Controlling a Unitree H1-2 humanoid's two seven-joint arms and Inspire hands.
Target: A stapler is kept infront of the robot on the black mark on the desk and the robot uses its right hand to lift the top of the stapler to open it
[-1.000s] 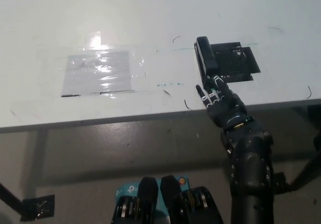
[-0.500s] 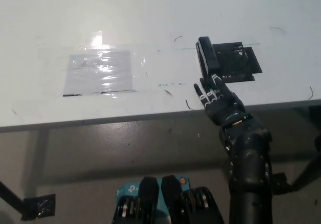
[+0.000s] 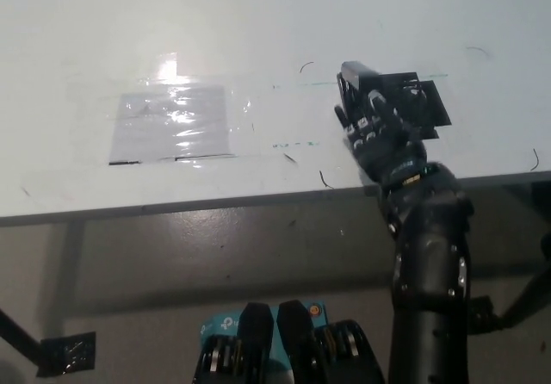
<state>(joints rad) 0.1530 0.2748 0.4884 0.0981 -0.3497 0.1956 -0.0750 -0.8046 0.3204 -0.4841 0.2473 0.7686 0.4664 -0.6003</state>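
Note:
A black stapler lies on the black mark at the right side of the white desk, its long axis running away from me. My black right hand lies over the stapler's near half and hides it; only the far end shows beyond the fingers. The fingers are spread over the stapler's top, and I cannot see whether they have closed on it. My white left hand is out of the picture.
A grey rectangle under shiny clear tape sits on the desk at the left. The desk's front edge runs across the middle, with the floor below it. A black foot plate lies at lower left.
My right hand has moved up at the stapler, now covering its near half. The stapler's top arm has swung up; its base and the mark have stayed in place.

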